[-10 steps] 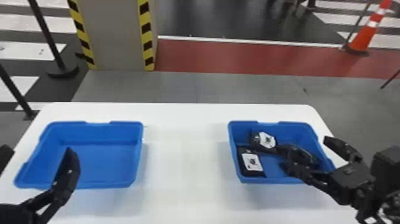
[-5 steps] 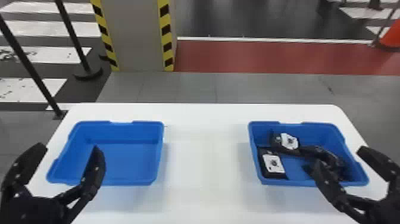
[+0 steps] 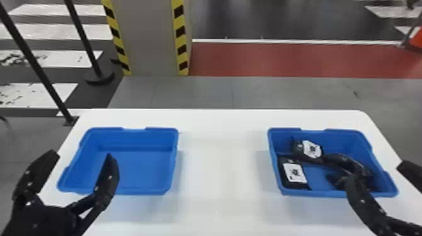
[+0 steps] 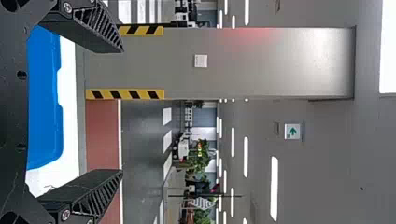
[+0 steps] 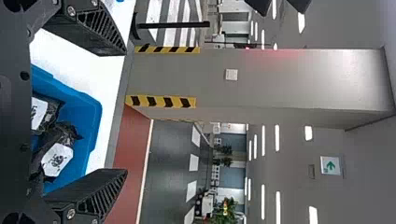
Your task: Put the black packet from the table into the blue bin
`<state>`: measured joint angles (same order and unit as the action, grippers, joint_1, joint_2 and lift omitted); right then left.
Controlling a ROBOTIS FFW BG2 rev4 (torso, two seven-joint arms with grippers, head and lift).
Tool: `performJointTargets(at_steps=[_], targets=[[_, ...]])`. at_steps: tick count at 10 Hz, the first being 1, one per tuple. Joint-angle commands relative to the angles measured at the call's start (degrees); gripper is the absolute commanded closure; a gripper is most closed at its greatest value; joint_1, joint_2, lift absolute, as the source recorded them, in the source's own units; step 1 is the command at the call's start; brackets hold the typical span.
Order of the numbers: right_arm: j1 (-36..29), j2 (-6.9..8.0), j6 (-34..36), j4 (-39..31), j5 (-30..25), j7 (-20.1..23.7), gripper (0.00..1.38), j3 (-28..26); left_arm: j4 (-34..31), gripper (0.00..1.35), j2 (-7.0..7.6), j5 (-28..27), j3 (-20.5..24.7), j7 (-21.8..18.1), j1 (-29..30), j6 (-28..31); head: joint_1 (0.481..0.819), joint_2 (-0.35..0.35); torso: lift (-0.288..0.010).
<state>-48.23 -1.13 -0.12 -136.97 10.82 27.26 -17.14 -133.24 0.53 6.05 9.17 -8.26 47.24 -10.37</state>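
Right gripper (image 3: 374,172) has shifted toward the right edge of the table (image 3: 223,207), spread wide; 2 labelled black packets (image 3: 294,174) lie inside the right blue bin (image 3: 314,192), so placement looks finished. Left gripper (image 3: 82,154) is wide too.

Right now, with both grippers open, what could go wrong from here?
If the right gripper lowers, it might snag the dark packets, since one finger overlaps the right bin in the head view.
The two packets with white labels, front and back, lie close together, so a grasp at one could disturb the other.
There are two blue bins, so a packet could end up in the wrong one, perhaps the left bin.
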Motion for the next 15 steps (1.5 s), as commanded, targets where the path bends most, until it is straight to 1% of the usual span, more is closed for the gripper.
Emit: performJointTargets(at_steps=[1, 4, 15], targets=[[-0.1, 0.25, -0.3, 0.5, 0.5, -0.4, 0.13, 0.0, 0.0, 0.11, 0.09, -0.2, -0.1, 0.0, 0.0, 0.1, 0.695, 0.023, -0.110], [0.0, 0.16, -0.3, 1.2, 0.5, -0.6, 0.13, 0.2, 0.0, 0.11, 0.18, -0.2, 0.0, 0.0, 0.0, 0.1, 0.695, 0.013, -0.110], [0.0, 0.34, -1.7, 1.3, 0.5, -1.9, 0.15, 1.1, 0.0, 0.11, 0.26, -0.3, 0.0, 0.1, 0.0, -1.2, 0.695, 0.018, -0.110]])
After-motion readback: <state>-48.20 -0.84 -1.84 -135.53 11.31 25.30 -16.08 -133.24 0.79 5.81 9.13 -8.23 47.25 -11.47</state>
